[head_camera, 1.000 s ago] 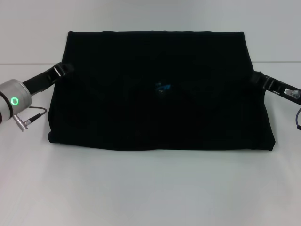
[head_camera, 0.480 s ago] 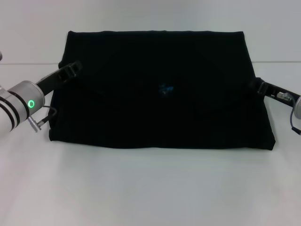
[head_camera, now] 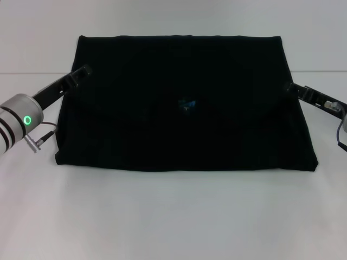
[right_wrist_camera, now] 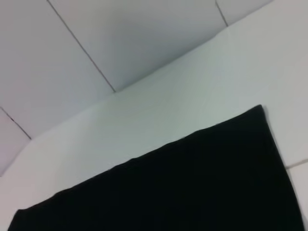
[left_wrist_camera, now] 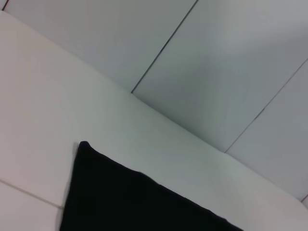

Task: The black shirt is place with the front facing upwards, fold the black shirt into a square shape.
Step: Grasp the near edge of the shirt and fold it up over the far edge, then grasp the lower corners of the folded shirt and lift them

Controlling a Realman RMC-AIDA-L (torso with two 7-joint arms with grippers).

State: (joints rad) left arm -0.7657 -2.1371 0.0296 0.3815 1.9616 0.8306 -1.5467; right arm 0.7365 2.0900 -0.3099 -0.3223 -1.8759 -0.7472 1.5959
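One black shirt [head_camera: 184, 103], two end effectors at its sides, grip seemingly indiscernible.

The black shirt [head_camera: 184, 103] lies mid-counter [head_camera: 173, 216]; left gripper [head_camera: 82, 72] at its 9 o'clock edge, right gripper [head_camera: 288, 86] at 3 o'clock.

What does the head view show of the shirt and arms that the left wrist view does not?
Only the head view shows the whole black shirt as a wide folded block with its small blue neck label, plus the left gripper at its left edge and the right gripper at its right edge. The left wrist view shows the panelled wall behind the table, and one far corner of the shirt up close. Both show black cloth lying flat on the white table.
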